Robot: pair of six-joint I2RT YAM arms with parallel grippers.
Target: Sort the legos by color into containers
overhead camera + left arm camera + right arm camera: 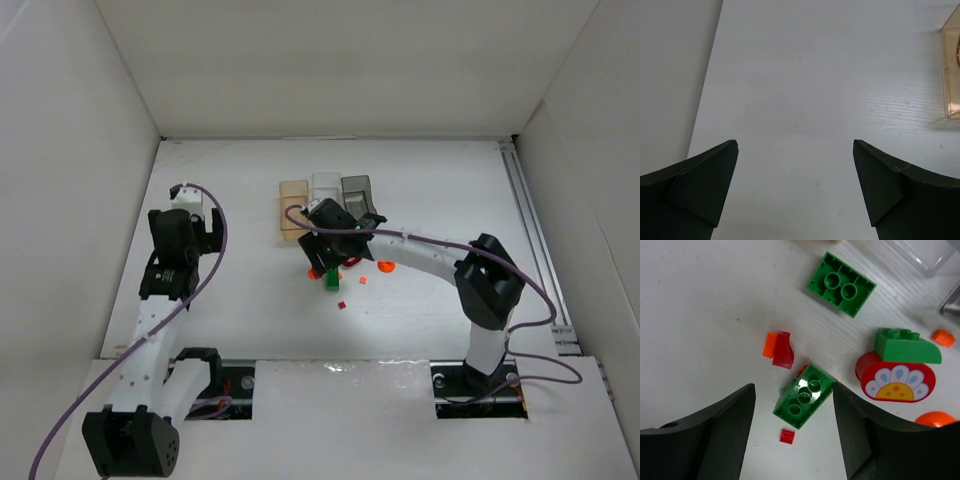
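My right gripper point(330, 266) is open and low over the pile of legos, just in front of the bins. In the right wrist view it point(792, 389) straddles an upside-down green brick point(804, 396), whose corner is at the right finger. A tiny red tile point(787, 436), a red piece point(783, 350), a second upturned green brick point(841, 284), a green slope brick point(905, 346) on a red flower piece point(897, 383) and a round orange piece point(936, 419) lie around. The tan-orange bin point(293, 207), clear bin point(325, 188) and grey bin point(357, 190) stand side by side. My left gripper point(795, 145) is open and empty.
The left arm point(175, 255) hovers over bare table left of the bins; the tan-orange bin's edge point(952, 70) shows at the right of its wrist view. White walls enclose the table on three sides. A rail point(530, 230) runs along the right edge.
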